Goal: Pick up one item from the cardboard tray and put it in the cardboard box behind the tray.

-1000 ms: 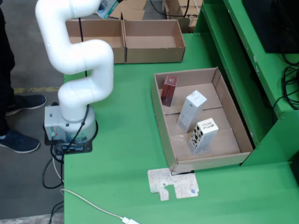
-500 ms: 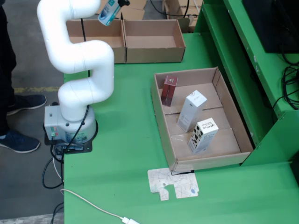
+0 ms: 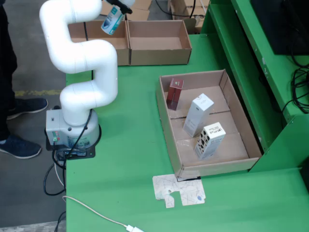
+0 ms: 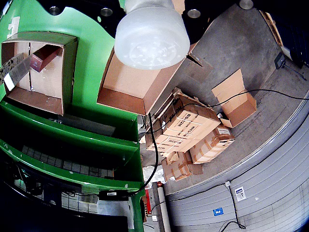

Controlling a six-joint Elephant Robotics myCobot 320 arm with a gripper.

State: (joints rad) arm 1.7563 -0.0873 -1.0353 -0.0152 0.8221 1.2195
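A white bottle with a teal label (image 3: pixel 112 19) hangs tilted in the air at the top left of the fixed view, with my gripper (image 3: pixel 118 7) shut on its top. It hovers over the left cardboard box (image 3: pixel 96 33), close to the wall shared with the right box (image 3: pixel 159 42). In the wrist view the bottle's round white base (image 4: pixel 151 34) fills the top, with a box (image 4: pixel 126 87) below it. The cardboard tray (image 3: pixel 166 123) holds a dark red carton (image 3: pixel 174 93), a white carton (image 3: pixel 198 114) and a black-patterned white carton (image 3: pixel 209 140), all upright.
The arm's white base (image 3: pixel 72 128) stands at the table's left edge. A flat cardboard scrap (image 3: pixel 178 190) and a white cable (image 3: pixel 96 215) lie near the front. Green shelving (image 3: pixel 251 63) rises along the right. A person's shoes (image 3: pixel 19 145) are on the floor at left.
The gripper has carried the bottle downward and slightly right, lower over the left box. The cartons in the tray have not moved.
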